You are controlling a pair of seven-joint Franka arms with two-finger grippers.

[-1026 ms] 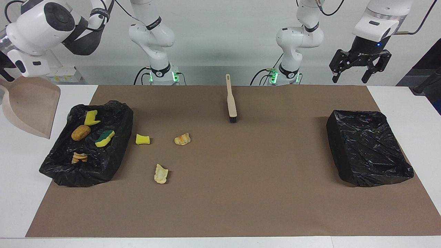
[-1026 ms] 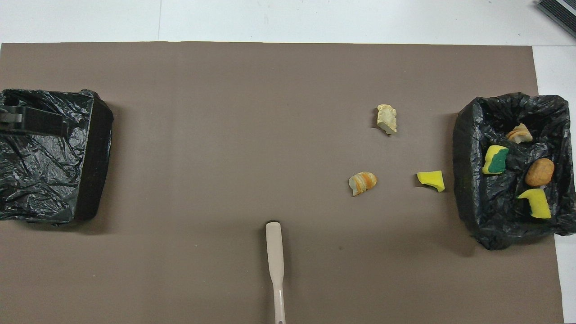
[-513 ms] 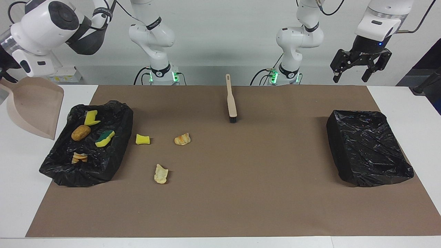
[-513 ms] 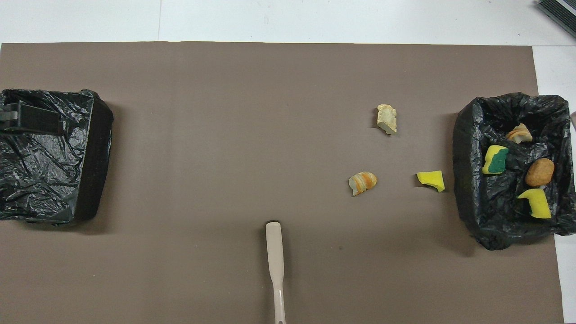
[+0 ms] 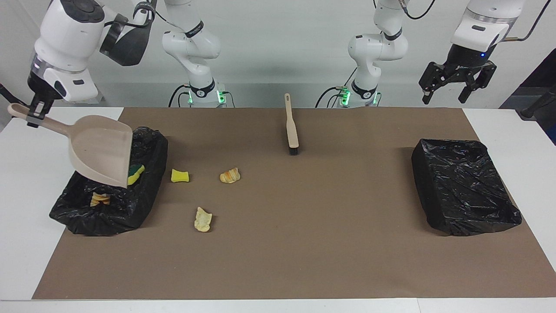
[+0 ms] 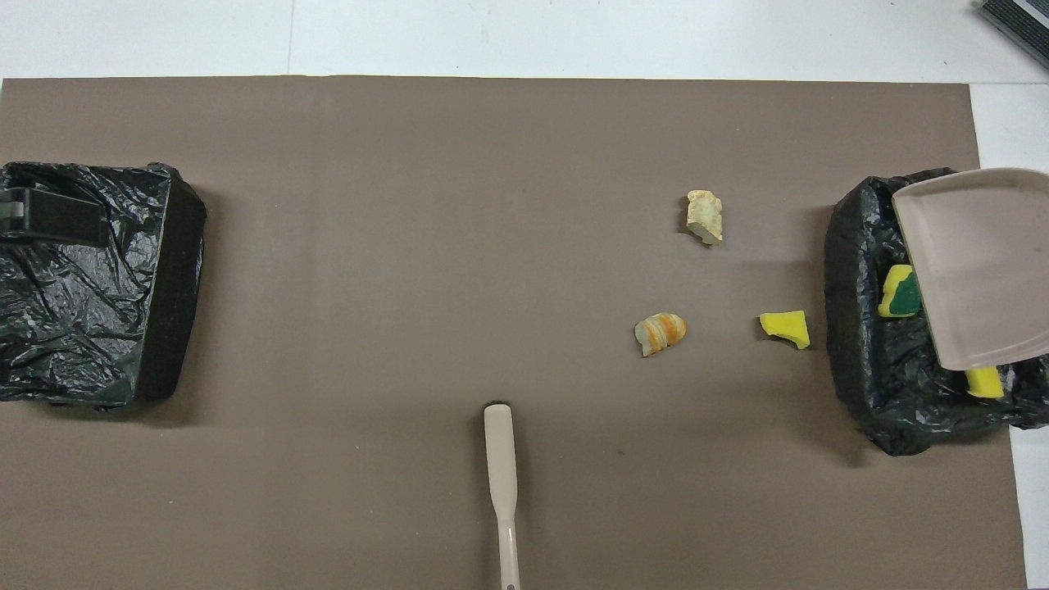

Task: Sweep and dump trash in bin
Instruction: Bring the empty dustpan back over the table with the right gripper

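Table (image 5: 26, 243): white, carrying a brown mat (image 5: 304, 243) that is covering most of its surface.
Lined bin (image 5: 145, 200): black-bagged, sitting at the mat's edge toward the right arm's end; it is holding a green-backed sponge (image 6: 899, 292), a yellow sponge (image 6: 983, 382) and a striped bread lump (image 5: 100, 199), all partly hidden under the dustpan.
Second bin (image 5: 462, 184): black-bagged, sitting at the mat's edge toward the left arm's end; contents cannot be told.
Dustpan (image 5: 102, 150): beige, hanging tilted over the lined bin with its open lip pointing down; its pan is showing bare in the overhead view.
Right gripper (image 5: 35, 114): pinching the dustpan's handle, up in the air over the white table beside the lined bin.
Left gripper (image 5: 454, 87): waiting with fingers spread, holding nothing, raised over the second bin at the left arm's end.
Brush (image 5: 291, 126): beige handle with dark bristles, lying on the mat at the middle of the edge nearest the robots, bristles pointing away from them.
Trash on the mat: a yellow sponge chunk (image 5: 179, 175) is lying just beside the lined bin; a striped bread piece (image 5: 230, 175) is lying near it, toward the mat's middle; a pale lump (image 5: 202, 219) is lying farther from the robots than both.
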